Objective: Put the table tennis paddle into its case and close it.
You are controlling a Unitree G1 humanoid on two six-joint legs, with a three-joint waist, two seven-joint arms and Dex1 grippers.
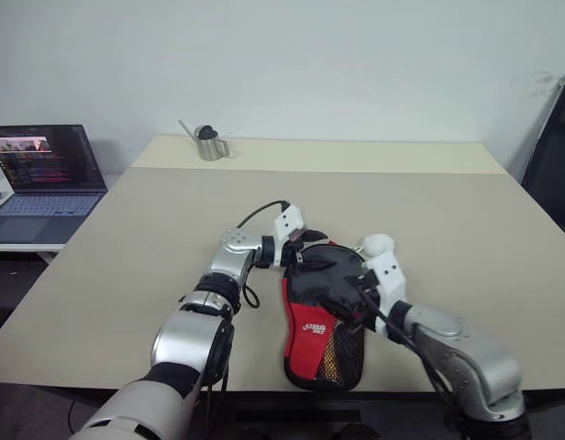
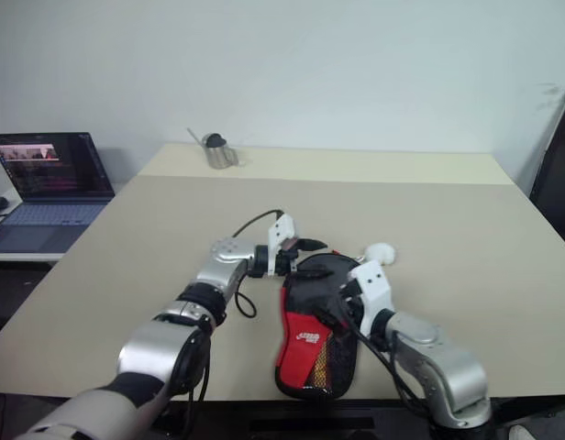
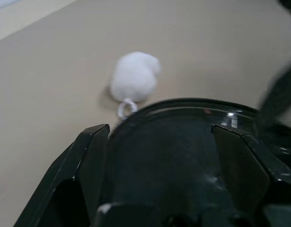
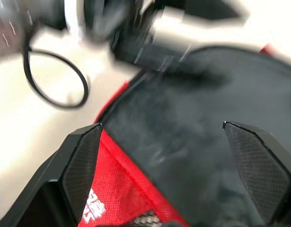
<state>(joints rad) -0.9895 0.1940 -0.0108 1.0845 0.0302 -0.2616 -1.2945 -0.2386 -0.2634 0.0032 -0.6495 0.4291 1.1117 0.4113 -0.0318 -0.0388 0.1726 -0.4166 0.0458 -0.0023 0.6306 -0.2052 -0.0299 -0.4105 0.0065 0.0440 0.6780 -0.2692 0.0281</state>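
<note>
A: The case (image 1: 321, 321) lay at the table's (image 1: 127, 238) near edge, about midway along it, black top, red lower panel with a white logo and mesh pocket. Paddle wasn't visible as a separate thing in the head views, so my guess was it sat inside already. Step in hand looked like the closing.

B: Grippers in the head views?

A: Left gripper (image 1: 308, 242) was at the case's far rounded end, fingers parted, nothing held. Right gripper (image 2: 330, 312) was over the middle of the case, fingers spread wide, nothing in them that I could see. A fluffy white thing (image 1: 376, 245) sat just beside the case's far right side. Laptop (image 1: 44, 179) on a side surface past the left edge, metal watering can (image 1: 207, 144) near the far edge.

B: Left wrist view?

A: Both fingers (image 3: 89, 156) apart, with the case's rounded black end between them, the white fluffy thing lying beyond it. No clamping shown.

B: Right wrist view?

A: Fingers (image 4: 81, 156) wide apart above the black fabric and red panel, empty.

B: Next move?

A: Likely finding the zip pull, pinching it, one claw pinning the case. Couldn't tell where the pull was or how far the zip had run.
</note>
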